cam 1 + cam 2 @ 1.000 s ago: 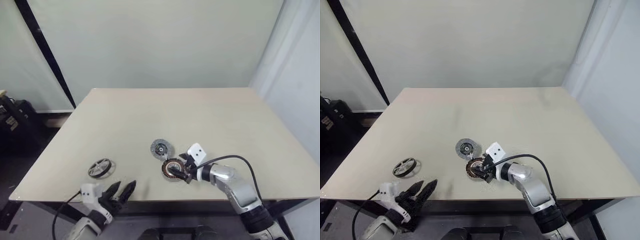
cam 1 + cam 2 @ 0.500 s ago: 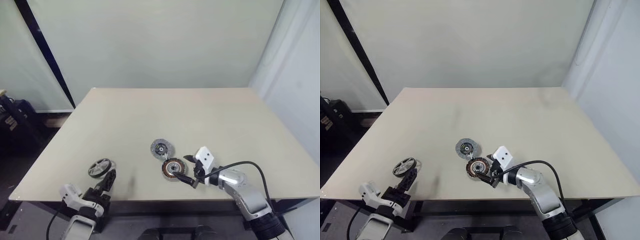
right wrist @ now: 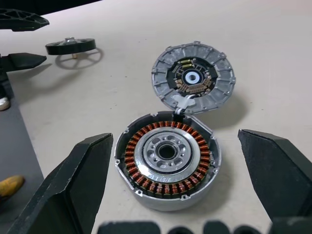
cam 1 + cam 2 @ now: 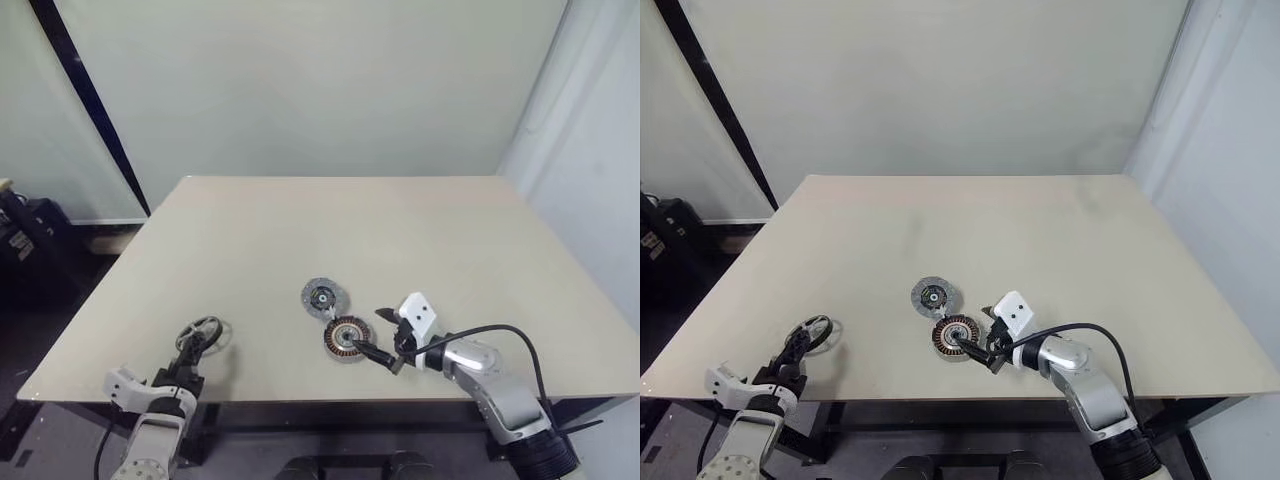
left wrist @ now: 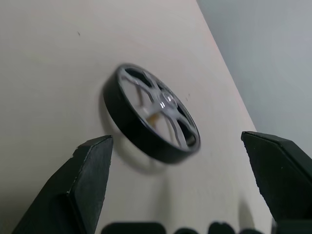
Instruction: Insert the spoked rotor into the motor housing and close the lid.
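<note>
You're at the pickup: left end effector (image 5: 178, 187), spread wide, frames the spoked rotor (image 5: 151, 120) lower left on the desk (image 4: 420, 240); pinch its rim next.

No readable text — none anywhere

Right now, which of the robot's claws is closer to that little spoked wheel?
The left gripper: it sits open at the table's near edge, right at the spoked rotor. The right gripper is open too, across the table beside the motor housing.
</note>
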`<state>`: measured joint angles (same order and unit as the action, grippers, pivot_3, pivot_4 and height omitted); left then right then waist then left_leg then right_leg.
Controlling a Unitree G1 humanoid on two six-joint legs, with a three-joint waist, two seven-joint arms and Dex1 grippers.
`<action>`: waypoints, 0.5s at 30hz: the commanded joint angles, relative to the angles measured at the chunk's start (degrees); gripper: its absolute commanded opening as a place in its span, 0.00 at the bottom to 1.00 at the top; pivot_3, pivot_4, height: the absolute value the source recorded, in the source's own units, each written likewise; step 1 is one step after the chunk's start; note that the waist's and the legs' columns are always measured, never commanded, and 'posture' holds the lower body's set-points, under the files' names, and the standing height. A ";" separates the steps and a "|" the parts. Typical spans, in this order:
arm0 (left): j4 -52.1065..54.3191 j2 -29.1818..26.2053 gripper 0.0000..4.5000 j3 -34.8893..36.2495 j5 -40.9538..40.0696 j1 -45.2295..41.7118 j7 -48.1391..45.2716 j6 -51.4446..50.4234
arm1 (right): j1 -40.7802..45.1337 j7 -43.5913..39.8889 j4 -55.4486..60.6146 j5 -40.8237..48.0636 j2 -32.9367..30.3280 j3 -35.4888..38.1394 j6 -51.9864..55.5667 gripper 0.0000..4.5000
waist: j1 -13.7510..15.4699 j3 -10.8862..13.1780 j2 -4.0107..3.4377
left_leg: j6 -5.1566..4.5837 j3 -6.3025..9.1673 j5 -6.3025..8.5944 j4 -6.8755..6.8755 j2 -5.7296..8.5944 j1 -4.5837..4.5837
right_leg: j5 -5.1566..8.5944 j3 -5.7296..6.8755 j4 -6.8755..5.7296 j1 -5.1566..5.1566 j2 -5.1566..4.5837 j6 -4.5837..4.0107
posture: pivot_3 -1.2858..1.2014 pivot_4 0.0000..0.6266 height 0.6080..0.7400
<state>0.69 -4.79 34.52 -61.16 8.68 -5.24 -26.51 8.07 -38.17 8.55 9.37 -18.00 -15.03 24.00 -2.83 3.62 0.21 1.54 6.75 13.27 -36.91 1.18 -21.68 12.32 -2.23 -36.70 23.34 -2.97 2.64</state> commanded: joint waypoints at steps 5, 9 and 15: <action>-2.26 -0.20 0.91 1.57 0.92 -4.76 1.22 3.51 | -0.16 1.13 3.25 0.55 -0.63 1.70 -0.77 1.00 | 0.01 0.00 0.01 | 0.00 0.01 0.00 0.00 0.02 -0.01 | 0.00 0.00 0.00 -0.01 0.00 0.00 | 0.52 0.00 1.00; -3.36 -0.36 0.63 1.26 1.25 -6.15 1.43 3.66 | -0.26 1.73 3.47 0.59 -0.66 1.99 -0.76 1.00 | 0.00 -0.01 0.03 | 0.00 0.01 0.00 0.00 0.01 -0.01 | 0.00 -0.01 -0.01 -0.06 0.01 0.00 | 0.52 0.00 1.00; -3.99 -0.38 0.14 1.30 1.20 -6.93 1.98 2.83 | -0.60 2.51 3.72 0.64 -0.64 2.46 -0.74 1.00 | 0.00 -0.01 0.05 | -0.02 0.02 -0.01 0.01 0.01 -0.01 | 0.00 0.00 -0.01 -0.07 0.02 0.00 | 0.52 0.00 1.00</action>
<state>-4.11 -4.67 35.28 -59.56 2.80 -3.46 -23.70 7.03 -36.16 9.60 9.37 -18.59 -14.03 24.01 -2.83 3.61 0.26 1.53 6.77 13.26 -36.89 1.20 -21.69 12.32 -2.23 -36.71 23.27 -2.94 2.65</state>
